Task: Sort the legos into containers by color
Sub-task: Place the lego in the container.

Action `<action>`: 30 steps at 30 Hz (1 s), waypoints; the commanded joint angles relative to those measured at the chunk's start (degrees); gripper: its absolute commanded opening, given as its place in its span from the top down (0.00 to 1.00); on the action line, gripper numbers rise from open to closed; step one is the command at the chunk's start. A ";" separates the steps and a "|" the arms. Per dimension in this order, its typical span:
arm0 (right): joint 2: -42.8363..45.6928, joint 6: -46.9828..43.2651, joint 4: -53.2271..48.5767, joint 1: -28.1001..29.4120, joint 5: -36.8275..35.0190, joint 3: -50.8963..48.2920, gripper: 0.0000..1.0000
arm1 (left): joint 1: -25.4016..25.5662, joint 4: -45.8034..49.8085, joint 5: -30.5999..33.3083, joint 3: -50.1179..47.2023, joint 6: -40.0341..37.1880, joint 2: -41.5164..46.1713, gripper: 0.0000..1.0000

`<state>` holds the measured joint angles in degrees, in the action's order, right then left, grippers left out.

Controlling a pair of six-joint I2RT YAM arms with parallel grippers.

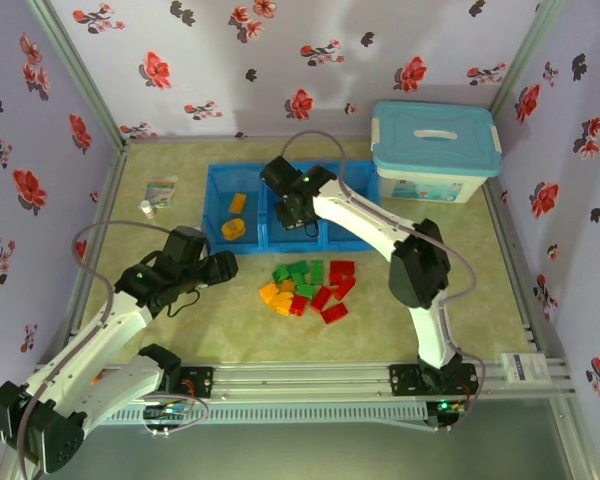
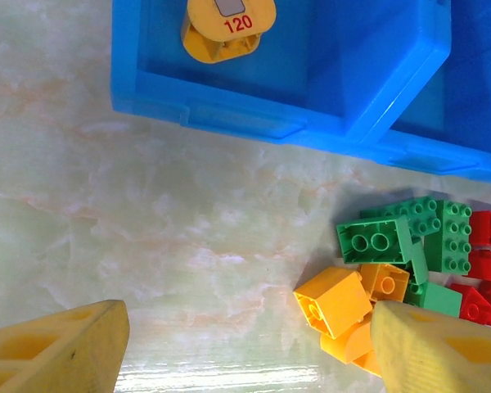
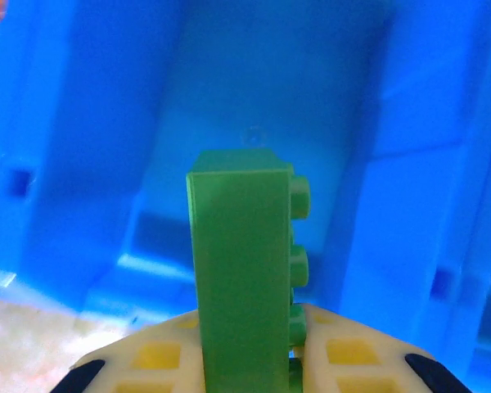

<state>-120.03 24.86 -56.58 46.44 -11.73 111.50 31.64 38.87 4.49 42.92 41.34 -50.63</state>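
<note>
Right gripper point(image 1: 296, 212) pinches a green brick point(image 3: 241, 262) above the middle compartment point(image 3: 254, 82); I'd go low before releasing, so no bounce-out. Left gripper point(image 2: 245, 348) hangs wide open, empty.

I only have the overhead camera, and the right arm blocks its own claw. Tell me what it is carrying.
Observer: The right gripper is shut on a green brick, which stands upright in its grip.
Operator: Report what lies beyond the brick.
Observer: The blue tray, one compartment's floor and walls.
Operator: Now give me the left claw's jaws.
Observer: The left gripper is open over the table, right beside the yellow bricks.
</note>
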 commanded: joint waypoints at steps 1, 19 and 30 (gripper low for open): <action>-4.50 -1.82 -5.67 -1.06 -1.44 7.12 0.76 | 0.61 0.46 0.87 -0.82 1.11 0.72 0.22; -16.05 0.34 -6.25 -4.36 1.35 16.27 0.57 | 5.41 -0.94 2.20 -1.99 2.35 -0.60 0.23; -2.84 1.37 -5.18 -1.87 -1.63 10.29 0.32 | 13.69 -3.33 4.11 -1.11 2.42 -7.03 0.22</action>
<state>-130.26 25.34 -61.41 43.33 -10.87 123.44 43.81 37.04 7.16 41.19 43.18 -55.88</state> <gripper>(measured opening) 0.685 0.783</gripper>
